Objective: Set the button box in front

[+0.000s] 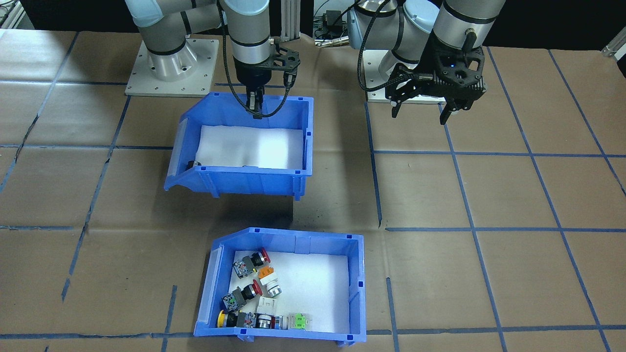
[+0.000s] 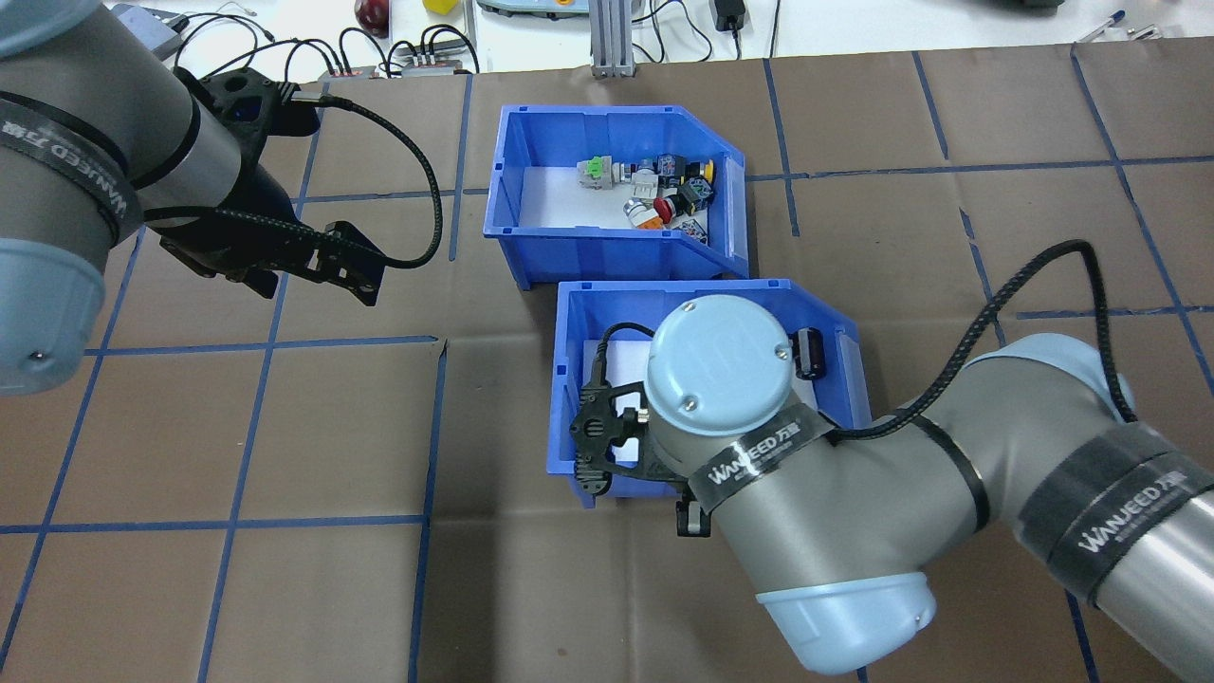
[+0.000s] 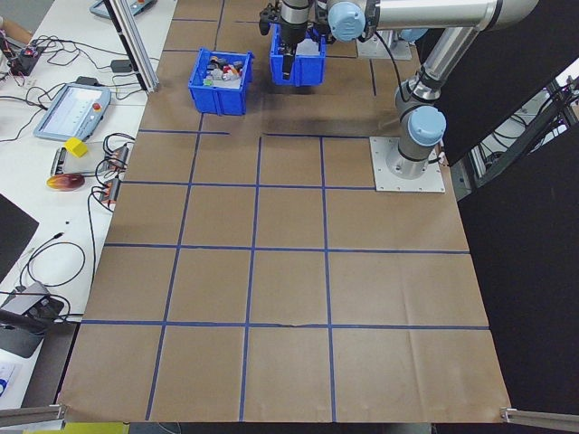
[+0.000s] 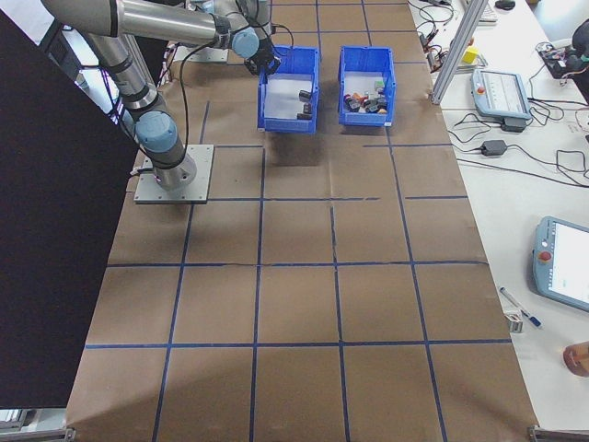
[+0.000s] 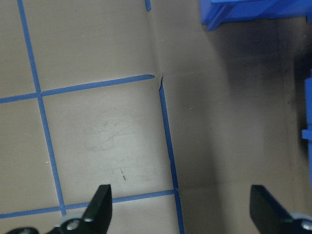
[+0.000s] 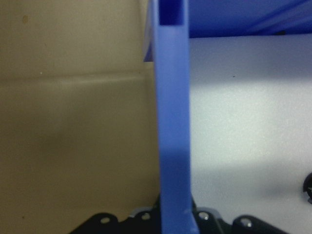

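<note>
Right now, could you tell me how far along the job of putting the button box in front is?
Done: the button box sits on the table, at the far side from the robot. In hand: the right hand is clamped on the rear wall of the other bin, which looks lifted off the table. The left hand hangs open and empty. Left: setting that bin down and letting go.

This is looking like a robotics lab. Two arms are standing on bolted base plates (image 3: 406,165) on a desk (image 3: 289,298) covered with brown paper and blue tape lines, while teach pendants (image 4: 502,90), cables and aluminium framing are lying along the frame edges.
</note>
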Robot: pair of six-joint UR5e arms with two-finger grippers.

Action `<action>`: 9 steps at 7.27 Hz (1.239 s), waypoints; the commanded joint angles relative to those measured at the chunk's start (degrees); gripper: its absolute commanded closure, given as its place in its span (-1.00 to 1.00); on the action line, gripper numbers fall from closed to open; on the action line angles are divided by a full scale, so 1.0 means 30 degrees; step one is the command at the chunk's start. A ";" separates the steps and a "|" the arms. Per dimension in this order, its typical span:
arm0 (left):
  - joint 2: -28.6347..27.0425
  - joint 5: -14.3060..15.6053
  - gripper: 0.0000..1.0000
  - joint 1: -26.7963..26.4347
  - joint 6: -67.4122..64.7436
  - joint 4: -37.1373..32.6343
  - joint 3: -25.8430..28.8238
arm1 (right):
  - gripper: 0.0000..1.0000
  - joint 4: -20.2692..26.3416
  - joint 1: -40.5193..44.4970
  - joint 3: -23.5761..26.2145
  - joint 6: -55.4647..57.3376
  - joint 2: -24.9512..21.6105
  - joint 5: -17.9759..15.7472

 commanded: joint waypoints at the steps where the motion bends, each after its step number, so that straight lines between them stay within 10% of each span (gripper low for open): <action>1: -0.0078 -0.0005 -0.98 0.0064 0.0003 0.0043 0.0189 | 0.88 -0.0449 0.0860 0.0169 0.0671 0.0407 0.0115; 9: 0.0156 -0.0123 -0.98 0.1411 0.0237 0.0043 -0.0102 | 0.87 -0.1268 0.0890 0.1811 -0.0764 0.0408 0.0204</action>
